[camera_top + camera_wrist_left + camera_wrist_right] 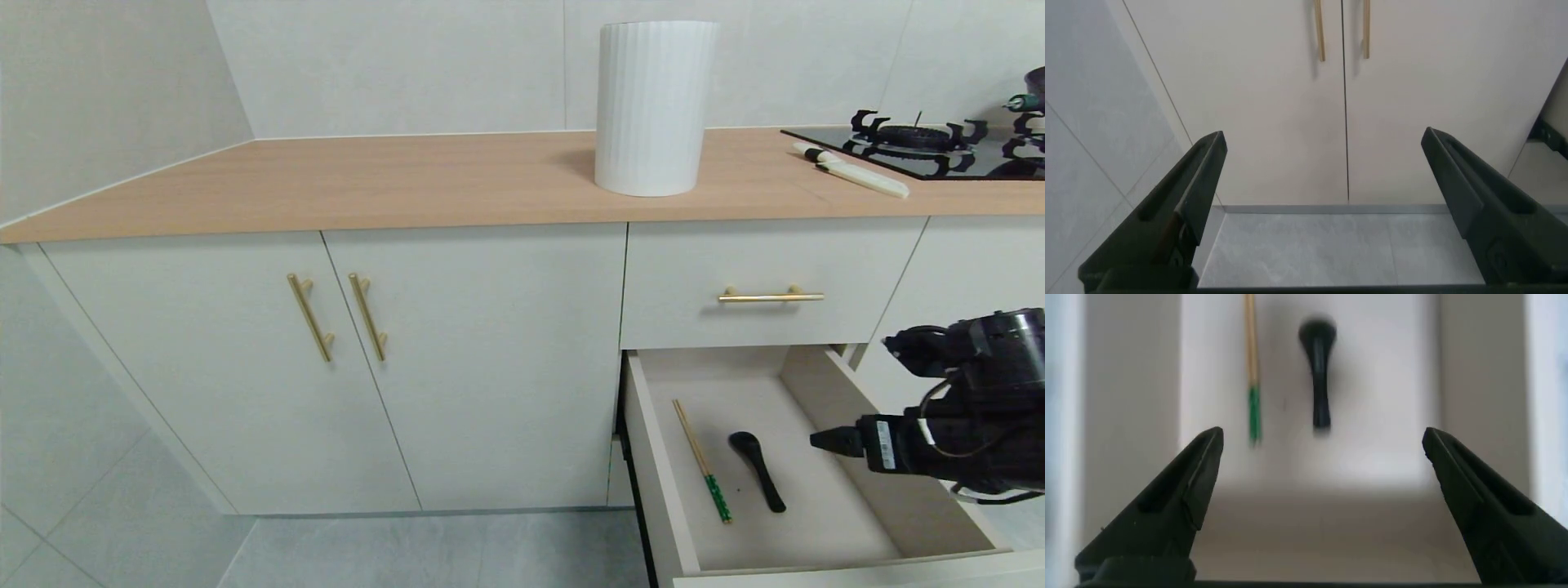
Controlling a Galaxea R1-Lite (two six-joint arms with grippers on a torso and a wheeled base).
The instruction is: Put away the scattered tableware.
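Seen from the head, the two cabinet doors [335, 351] with gold handles are at about 8 o'clock. The left gripper [1323, 137] hangs in front of them, low near the floor, with its fingers spread wide and nothing between them. On the wooden counter [392, 180], at about 1 o'clock, stands a tall white ribbed container [651, 106]. Below it, at about 4 o'clock, the drawer [816, 514] is pulled out. Inside it lie a pair of chopsticks [702, 461] with green ends and, at their 3 o'clock side and a little apart, a black spoon [758, 471]. Both lie flat on the drawer floor. At about 2 o'clock a pale knife [853, 171] lies on the counter, just beside the black stove [922, 143]; it can stay there. The right gripper [824, 441] hovers over the right side of the drawer, fingers apart and empty, and it points toward the spoon. I judge that the chopsticks and the spoon are done and no piece is left to put away. The next move probably calls for moving the right arm back and down to the front of the open drawer. It should go to the drawer's front, because the drawer is still open. Then it must push the drawer shut.
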